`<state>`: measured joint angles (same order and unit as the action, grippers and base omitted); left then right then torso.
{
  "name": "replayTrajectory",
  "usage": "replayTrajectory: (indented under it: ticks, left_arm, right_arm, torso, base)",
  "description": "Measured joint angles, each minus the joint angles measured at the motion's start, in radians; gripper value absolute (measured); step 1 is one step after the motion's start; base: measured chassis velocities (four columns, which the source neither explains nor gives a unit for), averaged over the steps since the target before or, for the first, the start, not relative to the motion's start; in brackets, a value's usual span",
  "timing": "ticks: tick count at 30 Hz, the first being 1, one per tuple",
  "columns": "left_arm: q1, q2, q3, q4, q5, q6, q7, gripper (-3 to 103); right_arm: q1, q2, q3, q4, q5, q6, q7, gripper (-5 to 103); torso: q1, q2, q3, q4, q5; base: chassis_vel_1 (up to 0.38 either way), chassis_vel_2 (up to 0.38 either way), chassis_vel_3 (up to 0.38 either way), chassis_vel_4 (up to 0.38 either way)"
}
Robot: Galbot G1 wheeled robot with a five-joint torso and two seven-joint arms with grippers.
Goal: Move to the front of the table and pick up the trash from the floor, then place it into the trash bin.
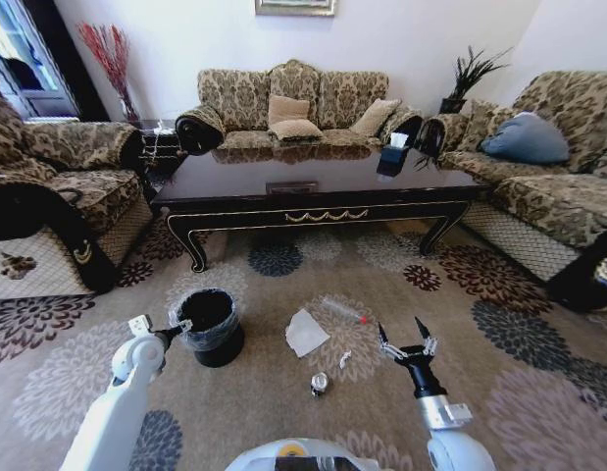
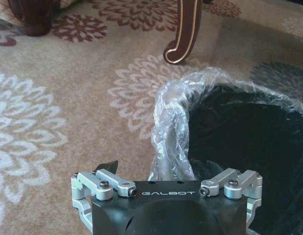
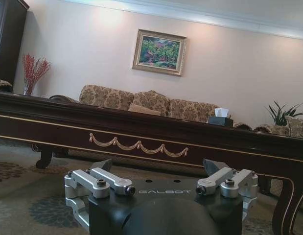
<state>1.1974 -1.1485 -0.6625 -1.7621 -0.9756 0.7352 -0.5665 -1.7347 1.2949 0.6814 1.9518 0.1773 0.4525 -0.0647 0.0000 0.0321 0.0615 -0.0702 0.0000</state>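
Observation:
The trash lies on the floor (image 1: 499, 392) in front of the table (image 1: 313, 201): a crumpled white paper (image 1: 305, 332), a clear bottle with a red cap (image 1: 344, 310) and a small silvery can (image 1: 320, 382). The black trash bin (image 1: 211, 326) with its crinkled liner (image 2: 173, 115) stands left of the paper. My left gripper (image 1: 177, 328) hovers open at the bin's left rim, nothing between its fingers (image 2: 111, 166). My right gripper (image 1: 406, 340) is open and empty, low over the carpet right of the bottle, pointing at the table apron (image 3: 141, 142).
Sofas ring the table: one behind (image 1: 293, 108), one at the left (image 1: 58, 196), one at the right (image 1: 548, 177). A tissue box (image 1: 393, 155) sits on the table. A small white scrap (image 1: 344, 359) lies near the can. A carved table leg (image 2: 183, 34) stands beyond the bin.

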Motion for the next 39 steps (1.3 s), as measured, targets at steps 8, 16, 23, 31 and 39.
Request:
replayTrajectory:
  ticks: [8,16,23,31,39]
  left_arm:
    - [-0.016,0.005,0.026,0.039,0.045,0.0,0.027,97]
    - [-0.025,0.002,0.038,0.062,0.075,-0.001,0.044,64]
    - [-0.021,0.006,0.032,0.067,0.081,-0.003,0.045,43]
    - [0.021,0.025,-0.003,0.031,0.086,0.002,0.044,10]
    - [0.105,0.067,-0.079,-0.122,0.063,0.003,0.043,3]
  right_arm:
    - [-0.001,0.0,-0.006,0.0,-0.005,0.003,-0.001,100]
    - [0.0,0.0,-0.008,-0.005,-0.007,0.005,-0.001,100]
    - [0.004,0.001,-0.017,-0.011,-0.01,0.005,-0.001,100]
    - [0.016,-0.005,-0.036,-0.018,-0.013,0.006,-0.018,100]
    - [0.043,-0.02,-0.095,-0.039,0.024,-0.033,-0.012,100]
  torso:
    - [0.0,0.0,0.0,0.0,0.0001]
    - [0.0,0.0,0.0,-0.0001,0.0002]
    - [0.0,0.0,0.0,0.0,0.0001]
    - [0.0,0.0,0.0,0.0001,-0.0006]
    - [0.0,0.0,0.0,-0.0006,-0.0001]
  base:
    - [0.0,0.0,0.0,0.0]
    - [0.0,0.0,0.0,0.0]
    - [0.0,0.0,0.0,0.0]
    - [0.0,0.0,0.0,0.0]
    - [0.0,0.0,0.0,0.0]
